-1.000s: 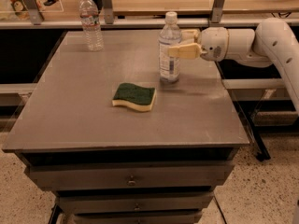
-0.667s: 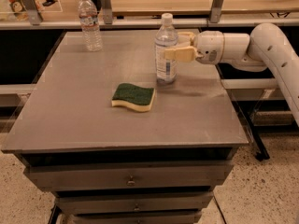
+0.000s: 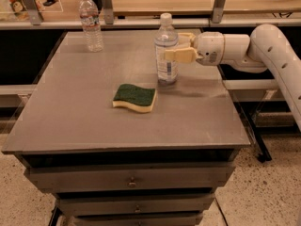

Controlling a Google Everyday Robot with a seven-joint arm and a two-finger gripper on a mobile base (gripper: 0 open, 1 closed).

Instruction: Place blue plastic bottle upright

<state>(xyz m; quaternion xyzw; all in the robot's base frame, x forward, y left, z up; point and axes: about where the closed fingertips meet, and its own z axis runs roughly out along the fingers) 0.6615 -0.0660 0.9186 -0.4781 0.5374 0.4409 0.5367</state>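
Observation:
The blue plastic bottle (image 3: 166, 55) stands upright on the grey table (image 3: 84, 112), right of its middle towards the back. It is clear, with a white cap and a blue-and-white label. My gripper (image 3: 173, 46) reaches in from the right on the white arm (image 3: 263, 46). Its tan fingers (image 3: 181, 55) sit on either side of the bottle's upper body, opening. The bottle's base is at the table surface.
A green-and-yellow sponge (image 3: 134, 98) lies in front of and left of the bottle. A second clear bottle with a red-and-white label (image 3: 91, 22) stands at the table's back left. A shelf rail (image 3: 141, 22) runs behind the table. Drawers (image 3: 131, 180) are below its front edge.
My gripper and the bottle in it have shifted a little to the left across the table. The bottle has stayed upright. The sponge and the other bottle have not moved.

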